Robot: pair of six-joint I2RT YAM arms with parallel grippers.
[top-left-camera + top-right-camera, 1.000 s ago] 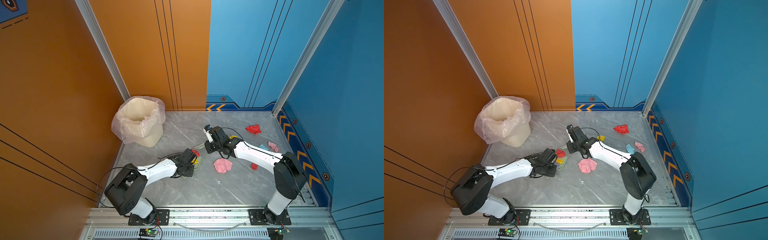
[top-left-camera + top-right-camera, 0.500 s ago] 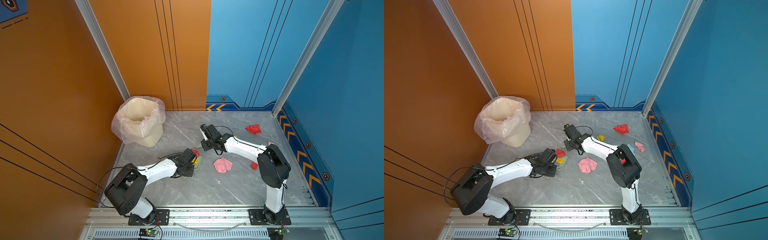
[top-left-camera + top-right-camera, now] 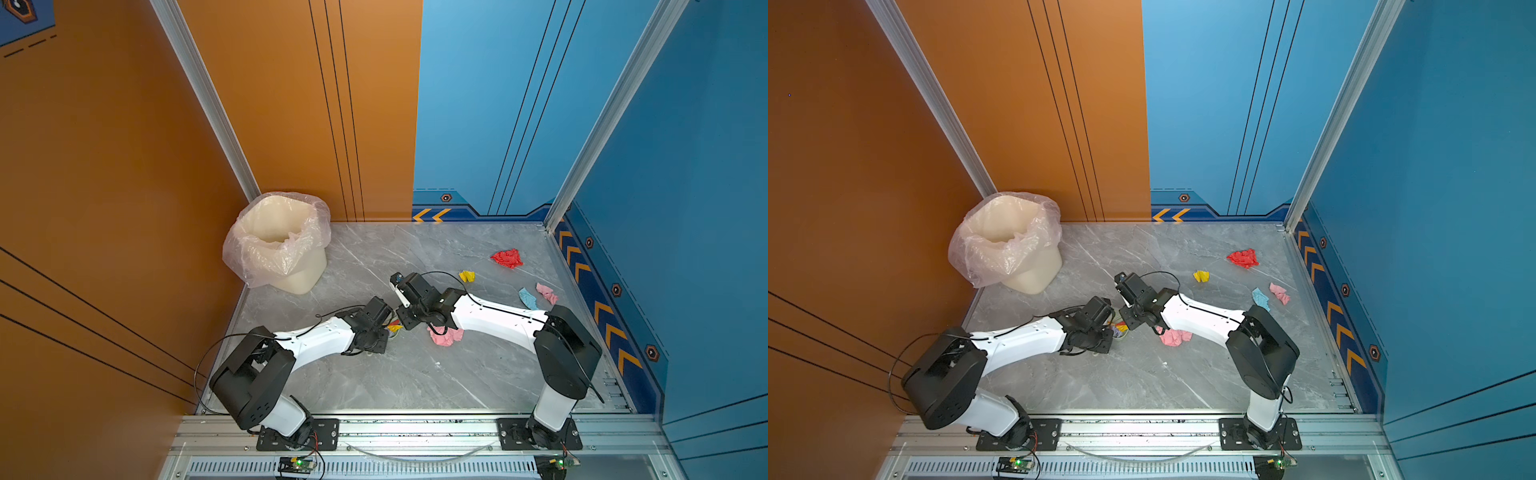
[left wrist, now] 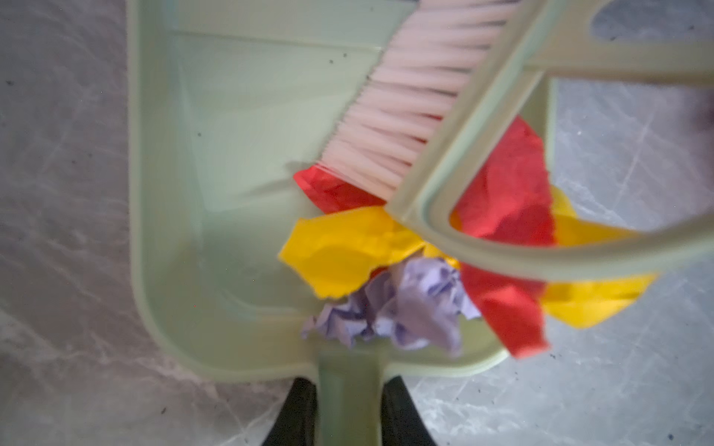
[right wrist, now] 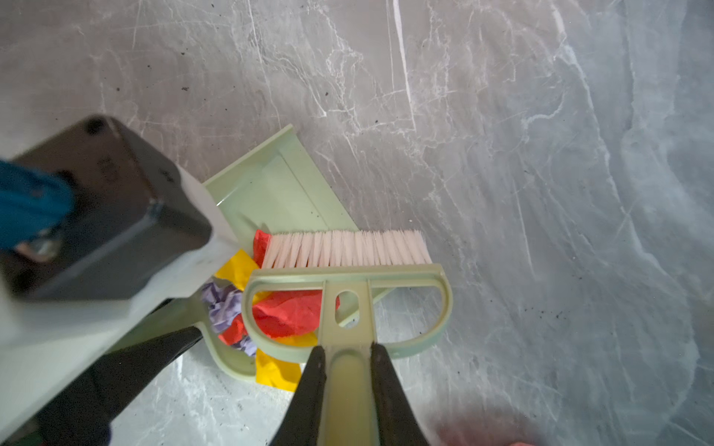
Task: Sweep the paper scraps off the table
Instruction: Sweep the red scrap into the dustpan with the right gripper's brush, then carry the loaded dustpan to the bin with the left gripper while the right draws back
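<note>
Black jaws: left gripper clamped on dustpan handle; right gripper clamped on brush handle. Scraps: some in dustpan, overhanging its side; others loose on table. Advice: draw bristles inward, keeping dustpan flat.

Red, yellow and lilac crumpled paper scraps heaped in pale green plastic dustpan; five more lie loose outside it on grey marble-patterned table.

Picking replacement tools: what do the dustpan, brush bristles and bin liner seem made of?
Dustpan: pale green moulded plastic, smooth, faint sheen.
Brush bristles: pinkish, straight, even strands, probably synthetic fibre.
Bin liner: thin clear plastic film, crinkled and shiny.
</note>
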